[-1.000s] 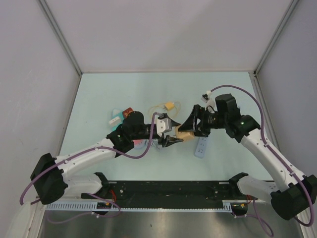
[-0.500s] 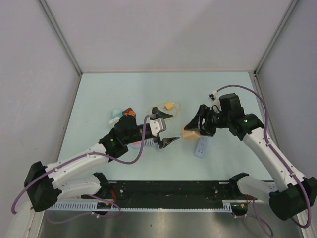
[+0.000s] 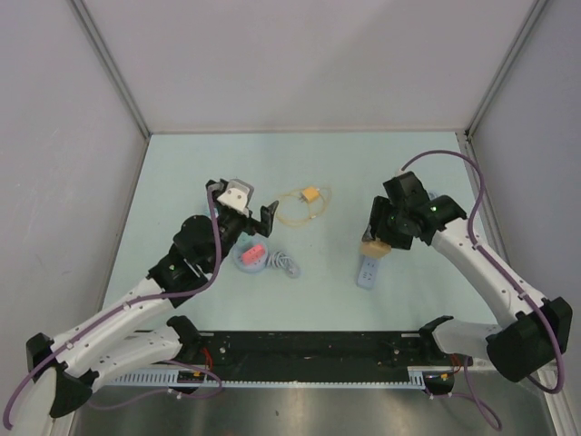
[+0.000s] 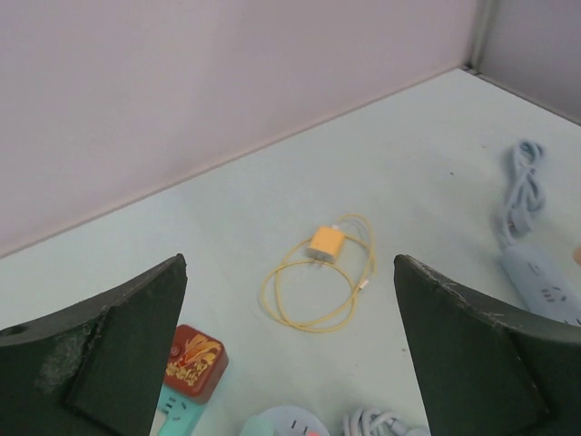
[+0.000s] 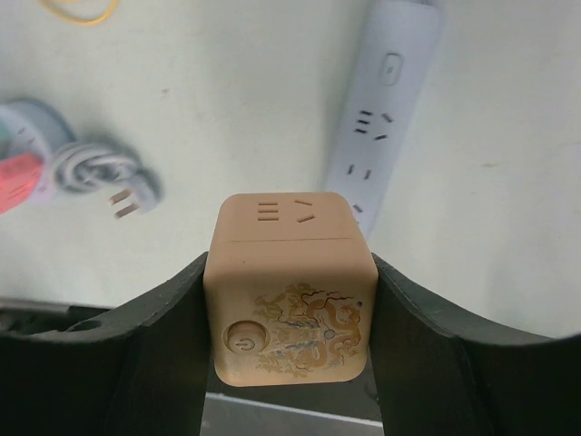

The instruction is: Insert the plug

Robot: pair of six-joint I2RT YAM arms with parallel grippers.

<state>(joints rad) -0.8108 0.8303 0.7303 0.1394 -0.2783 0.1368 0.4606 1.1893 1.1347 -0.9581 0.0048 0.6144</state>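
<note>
Two claws: the right gripper point(image 5: 289, 318) is clamped on the sides of the tan cube plug point(image 5: 289, 245), holding it over the pale power strip point(image 5: 381, 118). The left gripper point(image 4: 290, 363) gapes wide and empty. This looks like the alignment step. Next, square the prongs over a socket and press straight down. The cube shows socket slots, a power button and a gold dragon print; its prongs are hidden.

tan cube point(image 5: 290, 291): my right gripper point(image 5: 289, 272) covers both its sides; its underside is out of sight.
power strip point(image 5: 386, 100): far end cut off by the top edge of my right wrist view.
red block point(image 4: 195, 359): one corner sits behind my left gripper point(image 4: 290, 272).
round hub point(image 4: 286, 422): clipped by the bottom edge.
</note>
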